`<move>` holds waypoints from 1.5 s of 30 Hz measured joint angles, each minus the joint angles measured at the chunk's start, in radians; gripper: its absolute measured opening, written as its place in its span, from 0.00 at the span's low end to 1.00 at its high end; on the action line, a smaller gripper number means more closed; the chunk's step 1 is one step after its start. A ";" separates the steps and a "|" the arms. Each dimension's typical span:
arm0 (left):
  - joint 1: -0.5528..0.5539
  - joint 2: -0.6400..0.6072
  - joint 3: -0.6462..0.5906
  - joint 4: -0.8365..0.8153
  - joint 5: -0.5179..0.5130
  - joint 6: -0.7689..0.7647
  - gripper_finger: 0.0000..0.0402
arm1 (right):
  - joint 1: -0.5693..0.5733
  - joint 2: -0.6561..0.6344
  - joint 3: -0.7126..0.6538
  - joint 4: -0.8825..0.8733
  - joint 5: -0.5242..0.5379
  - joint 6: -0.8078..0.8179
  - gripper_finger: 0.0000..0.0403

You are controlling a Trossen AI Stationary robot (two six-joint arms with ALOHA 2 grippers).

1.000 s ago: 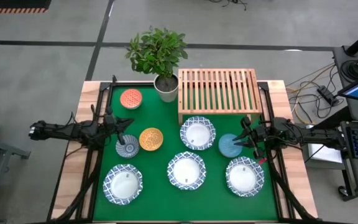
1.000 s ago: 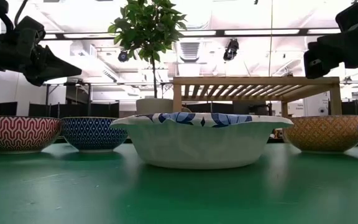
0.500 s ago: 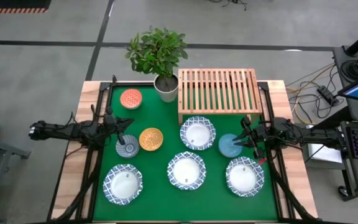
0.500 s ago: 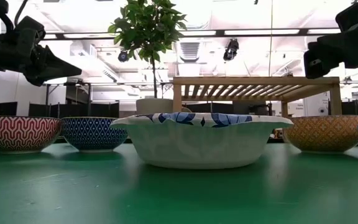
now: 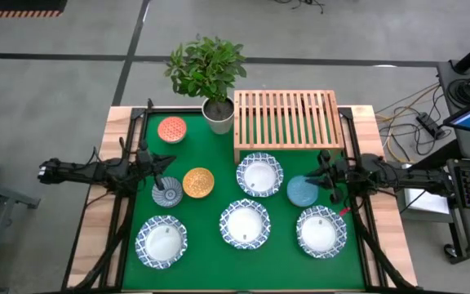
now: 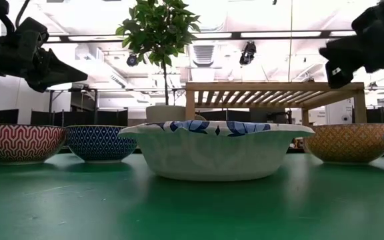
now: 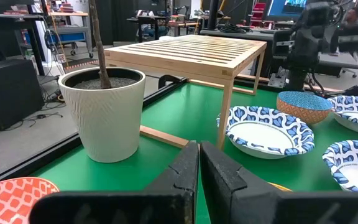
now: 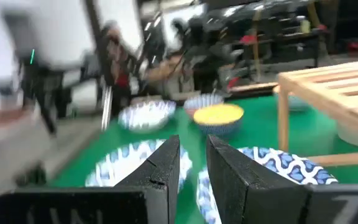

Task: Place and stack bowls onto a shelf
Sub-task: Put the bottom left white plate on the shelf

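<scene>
the shelf (image 5: 287, 119) stood bare; all eight bowls lay on the green counter (image 5: 219, 163). left gripper (image 5: 163, 166) clenched empty; right gripper (image 5: 325, 174), fingers slightly parted, empty beside the light blue bowl (image 5: 302, 191).

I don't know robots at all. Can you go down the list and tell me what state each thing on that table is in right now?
Shelf: upright, top bare.
Four white blue-rimmed bowls: on the mat, unstacked.
Light blue bowl: on the mat, beside the right gripper.
Yellow-orange bowl: upright, empty.
Orange-red bowl: upright, empty.
Dark blue bowl: upright.
Left gripper: shut, empty.
Right gripper: slightly parted, holding nothing.
</scene>
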 joint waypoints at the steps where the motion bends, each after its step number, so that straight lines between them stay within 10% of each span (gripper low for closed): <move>1: 0.000 0.000 0.000 0.000 0.000 0.000 0.00 | 0.000 0.000 0.000 0.039 0.050 0.064 0.17; 6: 0.000 0.000 0.000 0.000 0.000 0.000 0.00 | -0.001 0.000 0.007 0.168 0.285 0.314 0.17; 12: 0.000 0.000 0.000 0.025 0.000 -0.040 0.00 | -0.007 0.042 0.070 0.168 0.309 0.287 0.17; 17: 0.000 0.000 0.000 0.170 -0.012 -0.442 0.00 | -0.009 0.126 0.177 0.162 0.298 0.215 0.17; 32: 0.000 0.012 0.001 0.447 0.070 -0.422 0.00 | -0.016 0.508 0.483 -0.149 0.286 0.003 0.17; 45: -0.005 0.360 0.022 0.882 0.242 -0.635 0.00 | -0.022 0.513 0.577 -0.137 0.283 -0.153 0.17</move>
